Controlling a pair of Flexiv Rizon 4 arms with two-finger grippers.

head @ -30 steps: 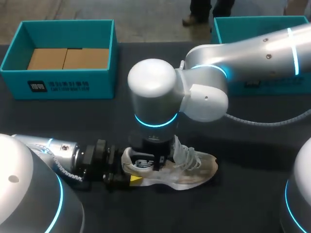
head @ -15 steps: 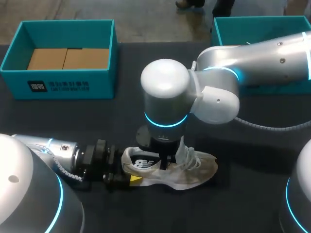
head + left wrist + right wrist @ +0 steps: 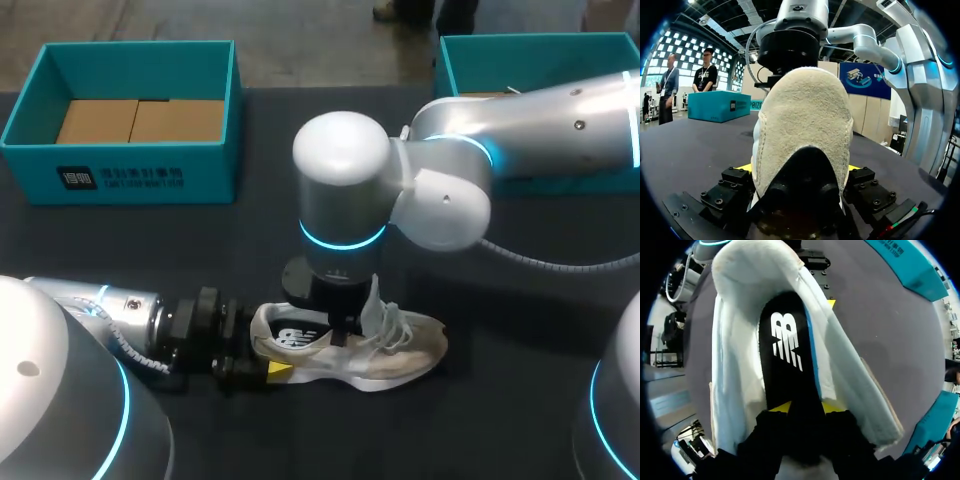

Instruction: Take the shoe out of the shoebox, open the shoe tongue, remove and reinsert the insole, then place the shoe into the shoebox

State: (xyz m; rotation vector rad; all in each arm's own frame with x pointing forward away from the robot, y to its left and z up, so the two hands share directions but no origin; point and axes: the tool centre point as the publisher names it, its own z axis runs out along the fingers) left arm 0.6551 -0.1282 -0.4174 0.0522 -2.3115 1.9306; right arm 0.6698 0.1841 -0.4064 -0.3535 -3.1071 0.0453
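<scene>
The left gripper [image 3: 800,172] was clamped on the heel of the shoe [image 3: 380,355], which sat upright on the table [image 3: 500,420]. From above, the right gripper [image 3: 807,407] pinched the black insole [image 3: 785,350] inside the shoe's opening.

Even overhead light, glare on rt arm [image 3: 345,150], shadow on table [image 3: 500,310].

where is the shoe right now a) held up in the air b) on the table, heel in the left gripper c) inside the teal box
b: the shoe lies on the table, its heel clamped in the left gripper, outside the box.
</scene>
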